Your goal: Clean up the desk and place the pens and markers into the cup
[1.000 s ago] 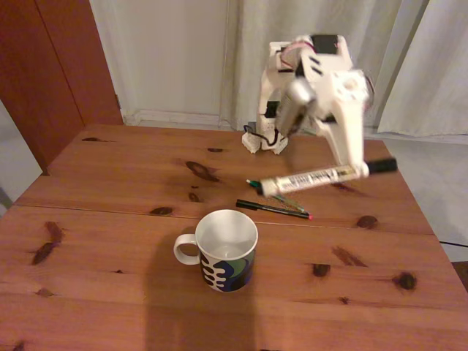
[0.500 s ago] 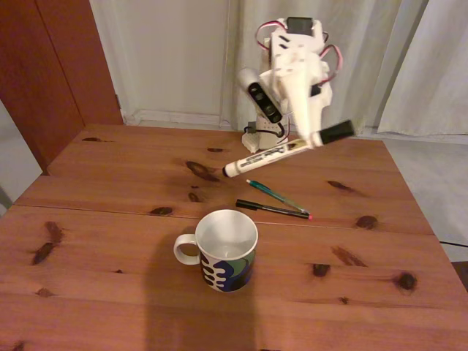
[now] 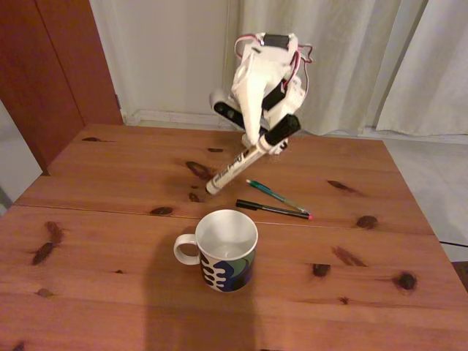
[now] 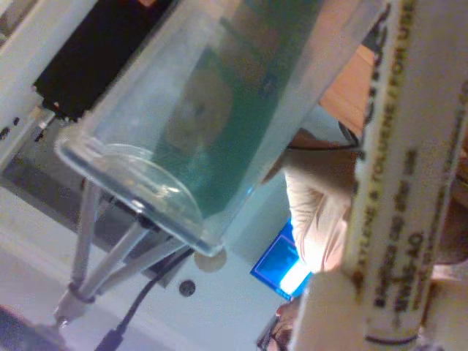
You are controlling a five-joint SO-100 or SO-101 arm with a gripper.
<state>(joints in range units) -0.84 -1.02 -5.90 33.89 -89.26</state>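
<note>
Gripper [image 3: 265, 140], clamped near the capped end of the tilted marker [image 3: 238, 162], is holding it above the desk, clear of the cup [image 3: 227, 251].

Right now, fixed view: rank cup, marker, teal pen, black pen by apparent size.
1. cup, bulkiest by far, also nearest the camera.
2. marker, held in the gripper above the desk, thick barrel.
3. black pen and teal pen: slim, too alike to rank.
</note>
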